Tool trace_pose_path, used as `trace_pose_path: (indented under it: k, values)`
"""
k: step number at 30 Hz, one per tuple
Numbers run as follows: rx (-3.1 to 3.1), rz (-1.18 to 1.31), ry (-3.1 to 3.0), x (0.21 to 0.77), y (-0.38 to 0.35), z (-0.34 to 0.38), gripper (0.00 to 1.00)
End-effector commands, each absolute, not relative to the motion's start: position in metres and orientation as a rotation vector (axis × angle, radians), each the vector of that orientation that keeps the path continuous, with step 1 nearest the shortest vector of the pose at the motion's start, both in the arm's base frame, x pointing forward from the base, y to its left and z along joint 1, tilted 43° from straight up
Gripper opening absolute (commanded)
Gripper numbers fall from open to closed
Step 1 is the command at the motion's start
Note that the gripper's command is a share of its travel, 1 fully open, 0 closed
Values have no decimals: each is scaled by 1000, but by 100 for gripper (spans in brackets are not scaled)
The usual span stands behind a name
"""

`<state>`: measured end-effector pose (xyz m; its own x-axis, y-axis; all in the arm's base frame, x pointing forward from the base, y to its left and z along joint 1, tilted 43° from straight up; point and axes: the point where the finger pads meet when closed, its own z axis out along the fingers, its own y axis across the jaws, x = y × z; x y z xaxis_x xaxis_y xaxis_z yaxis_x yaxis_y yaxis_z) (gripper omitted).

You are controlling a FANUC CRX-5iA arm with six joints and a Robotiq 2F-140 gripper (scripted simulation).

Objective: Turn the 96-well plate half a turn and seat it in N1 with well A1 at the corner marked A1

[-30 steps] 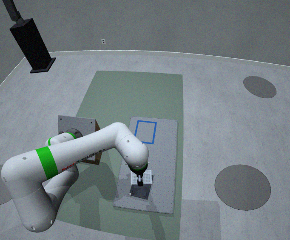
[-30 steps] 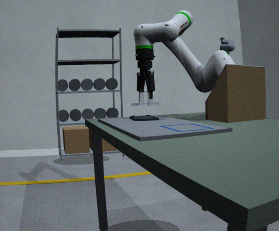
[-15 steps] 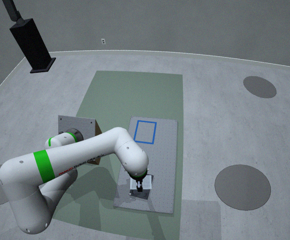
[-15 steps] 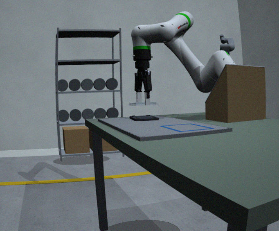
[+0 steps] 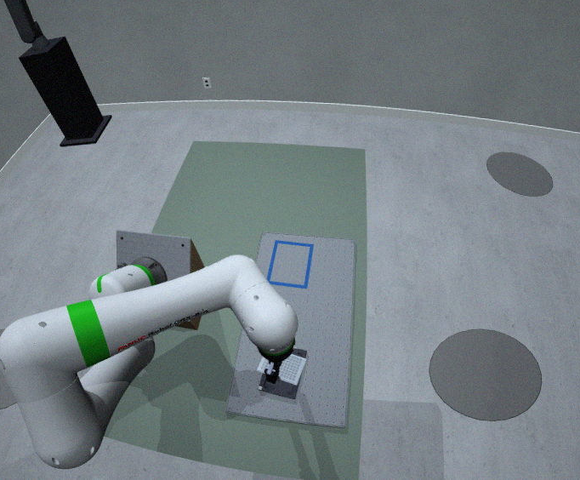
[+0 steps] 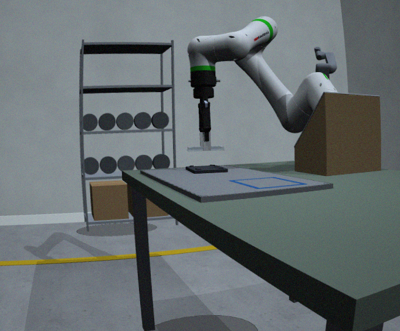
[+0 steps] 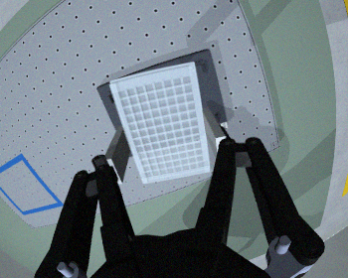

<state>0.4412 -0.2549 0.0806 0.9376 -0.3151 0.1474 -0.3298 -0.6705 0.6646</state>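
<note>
Green surface (image 6: 273,228) fills most of the room's near side, w/ a grey deck (image 6: 214,189) lying on it toward the left end. White arm (image 6: 237,43) rises from a brown pedestal (image 6: 341,135) at the far right corner of the surface, bends over & points straight down above the deck's left end. Behind, by the wall, a shelf rack (image 6: 81,125) w/ dark discs & a brown box at floor level.

On the deck: blue taped outline B1 (image 6: 239,183) toward the deck's right end, nothing in it. Dark nest N1 (image 6: 196,170) near the deck's left end, no plate in it.

Tool (image 6: 204,141) is clamped on the plate (image 6: 194,148), fingers on its long sides about midway along. Plate hangs level in the air, above N1 and clear of it. From the wrist cam the plate (image 7: 164,123) covers most of N1 (image 7: 212,73) below, slightly skewed to it; wells face up. Which corner is the cut one: can't tell, too small.
</note>
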Motion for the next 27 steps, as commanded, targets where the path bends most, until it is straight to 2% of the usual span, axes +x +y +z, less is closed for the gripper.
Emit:
trace_pose_path:
  k: [1,27]
  values:
    - [2297,114,-654,441,-255,81,0]
    - [1947,453,-1462,441,-255,81,0]
